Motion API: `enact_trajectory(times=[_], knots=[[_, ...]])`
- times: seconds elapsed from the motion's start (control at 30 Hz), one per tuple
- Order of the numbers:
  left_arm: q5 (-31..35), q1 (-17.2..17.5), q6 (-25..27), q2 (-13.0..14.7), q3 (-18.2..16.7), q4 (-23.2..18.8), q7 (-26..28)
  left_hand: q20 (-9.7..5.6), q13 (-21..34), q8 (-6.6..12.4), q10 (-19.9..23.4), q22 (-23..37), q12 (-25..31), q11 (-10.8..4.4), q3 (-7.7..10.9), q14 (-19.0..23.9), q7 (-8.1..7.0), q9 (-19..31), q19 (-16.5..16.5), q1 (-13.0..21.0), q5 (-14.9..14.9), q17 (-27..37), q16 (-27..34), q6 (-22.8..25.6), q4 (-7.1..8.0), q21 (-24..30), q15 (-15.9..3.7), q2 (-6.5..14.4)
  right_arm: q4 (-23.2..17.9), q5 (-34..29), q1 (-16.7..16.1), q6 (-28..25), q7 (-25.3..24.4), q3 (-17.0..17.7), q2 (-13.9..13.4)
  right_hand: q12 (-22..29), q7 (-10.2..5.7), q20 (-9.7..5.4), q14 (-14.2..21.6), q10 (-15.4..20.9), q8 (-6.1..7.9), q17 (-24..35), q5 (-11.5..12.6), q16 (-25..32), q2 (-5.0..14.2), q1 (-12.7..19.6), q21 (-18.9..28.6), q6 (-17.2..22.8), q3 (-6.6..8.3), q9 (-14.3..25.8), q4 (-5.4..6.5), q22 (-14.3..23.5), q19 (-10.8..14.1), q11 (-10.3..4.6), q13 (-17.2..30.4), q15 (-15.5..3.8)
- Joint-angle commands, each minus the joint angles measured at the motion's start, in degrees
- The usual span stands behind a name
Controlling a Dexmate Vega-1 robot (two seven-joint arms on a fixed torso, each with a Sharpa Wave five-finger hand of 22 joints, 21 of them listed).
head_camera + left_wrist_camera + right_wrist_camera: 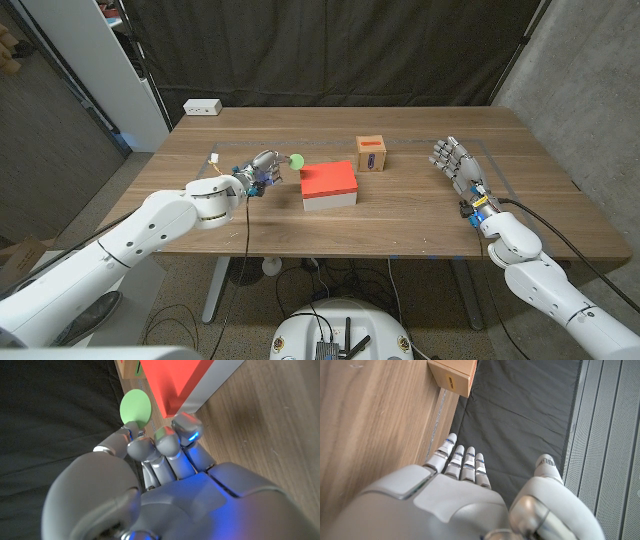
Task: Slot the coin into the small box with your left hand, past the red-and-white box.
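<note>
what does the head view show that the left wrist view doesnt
Head view alone: the right hand, open with fingers apart and raised at the table's right side, a white power strip at the far left corner, and the whole wooden table.

Left wrist view alone: a close look at the fingertips pinching the coin's edge.

Both: the left hand, the round green coin it holds, the red-and-white box beside it, and the small brown wooden box beyond.

Left hand (165,475) seen from behind, its grey fingers (186,427) curled and pinching a flat, round green coin (135,407). Just beyond the coin lies the red-topped, white-sided box (192,380) on the wooden worktop (270,425); a small light-brown wooden box (127,367) shows beside it.
</note>
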Motion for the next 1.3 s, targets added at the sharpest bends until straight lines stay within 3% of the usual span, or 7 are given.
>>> enact_trajectory(times=[0.03,0.5,1.03,1.3], knots=[[12.4,-2.3,0.3,-3.1,2.5,-0.3,1.7,-2.68,0.8,-0.11,0.3,0.3,0.7,-0.23,-0.26,0.6,0.89,0.4,0.0,0.6,0.4,0.5,0.3,1.4,-0.06,0.5,0.03,0.3,-0.3,-0.1,-0.1,0.1,-0.4,-0.2,0.5,0.1,-0.02,0.28,0.6,0.5,0.05,0.0,0.1,0.1,0.30,-0.2,-0.1,0.1,-0.28,0.2,-0.10,0.3,0.2,0.02,0.1,0.04],[28.6,-6.0,2.2,-6.8,6.6,0.7,2.6,-2.67,1.6,0.21,0.2,0.6,1.1,-0.25,-0.11,0.6,0.51,1.5,0.2,0.7,0.5,1.1,0.3,1.6,-0.04,1.0,0.08,0.1,-1.5,-0.2,-1.2,0.4,-1.9,0.4,1.0,0.1,-0.03,0.22,0.5,0.5,0.06,0.0,0.1,0.1,0.36,-0.2,-0.2,0.1,-0.25,0.2,-0.12,0.3,0.3,0.00,0.1,0.00],[45.3,-12.7,7.8,-10.2,12.5,2.3,-0.5,-2.69,2.6,0.22,0.4,0.8,1.4,-0.25,-0.09,0.8,0.34,1.8,0.6,1.0,0.5,2.0,0.4,1.9,-0.08,1.4,0.12,-0.2,-1.7,-0.2,-1.9,1.1,-2.3,0.7,1.6,0.0,-0.01,0.20,0.5,0.5,0.06,-0.1,0.1,0.1,0.43,-0.2,-0.2,0.1,-0.22,0.2,-0.16,0.4,0.3,-0.01,0.1,-0.07],[52.0,-15.3,7.9,-12.5,14.4,4.3,-3.0,-2.70,3.2,-0.15,0.4,0.8,1.5,-0.24,-0.19,0.9,0.23,1.8,0.6,1.0,0.5,2.4,0.3,1.5,-0.04,1.5,0.15,-0.5,-1.4,0.4,-1.9,1.1,-2.1,0.7,2.0,0.0,0.02,0.17,0.5,0.5,0.05,-0.1,0.1,0.1,0.45,-0.2,-0.3,0.0,-0.21,0.2,-0.17,0.4,0.3,-0.02,0.1,-0.12]])
